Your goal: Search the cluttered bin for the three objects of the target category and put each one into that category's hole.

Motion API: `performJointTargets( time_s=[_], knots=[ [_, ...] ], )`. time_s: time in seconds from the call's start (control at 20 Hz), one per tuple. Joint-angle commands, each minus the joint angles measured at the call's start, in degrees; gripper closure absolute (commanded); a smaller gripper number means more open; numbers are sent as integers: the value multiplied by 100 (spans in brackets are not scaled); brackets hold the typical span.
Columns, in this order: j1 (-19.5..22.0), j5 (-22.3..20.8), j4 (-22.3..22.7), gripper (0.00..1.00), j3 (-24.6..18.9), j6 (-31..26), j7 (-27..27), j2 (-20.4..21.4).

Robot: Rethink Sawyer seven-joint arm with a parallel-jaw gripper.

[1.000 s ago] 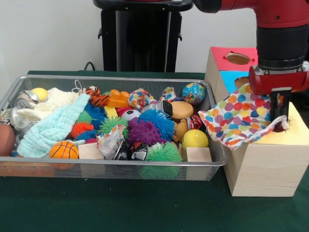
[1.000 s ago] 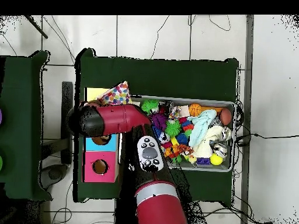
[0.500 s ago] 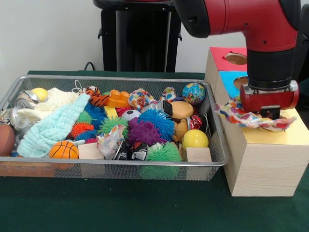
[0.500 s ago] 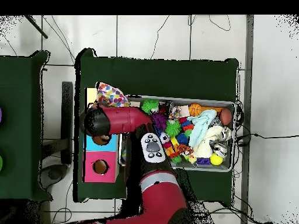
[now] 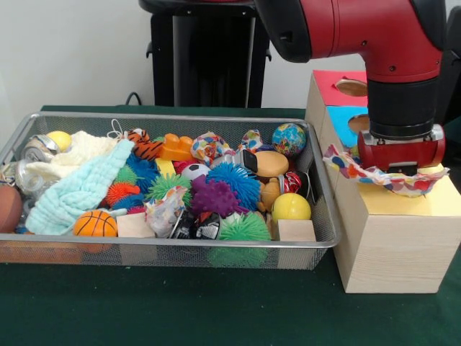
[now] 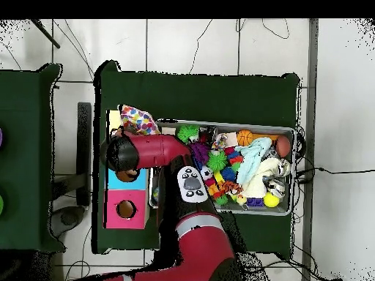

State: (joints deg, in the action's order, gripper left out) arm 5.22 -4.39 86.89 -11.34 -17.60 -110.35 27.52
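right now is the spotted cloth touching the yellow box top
Touching. The front view shows the spotted cloth draped on the yellow box top beneath the gripper, no gap visible.

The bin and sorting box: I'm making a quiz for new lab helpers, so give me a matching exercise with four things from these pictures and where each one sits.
Things:
1. polka-dot cloth
2. mini basketball
3. globe ball
4. light blue towel

Places:
A. far right corner of the bin
B. on the box's yellow section, under the gripper
C. near left of the bin, by the front wall
D. draped across the bin's left part

Pairs: 1-B, 2-C, 3-A, 4-D
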Motion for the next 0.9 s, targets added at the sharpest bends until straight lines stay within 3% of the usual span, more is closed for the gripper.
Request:
performJointTargets(
  time_s=[0.05,0.25,0.55,0.75,0.9],
  knots=[
    [-21,-3,584,100,-119,-279,-615,-392],
    [-170,93,817,100,17,-520,-785,113],
    [-300,274,767,100,148,-1575,-647,1003],
    [-210,346,669,100,53,-2081,-436,1307],
    [-126,375,749,100,-58,-2104,-372,1403]
  ],
)
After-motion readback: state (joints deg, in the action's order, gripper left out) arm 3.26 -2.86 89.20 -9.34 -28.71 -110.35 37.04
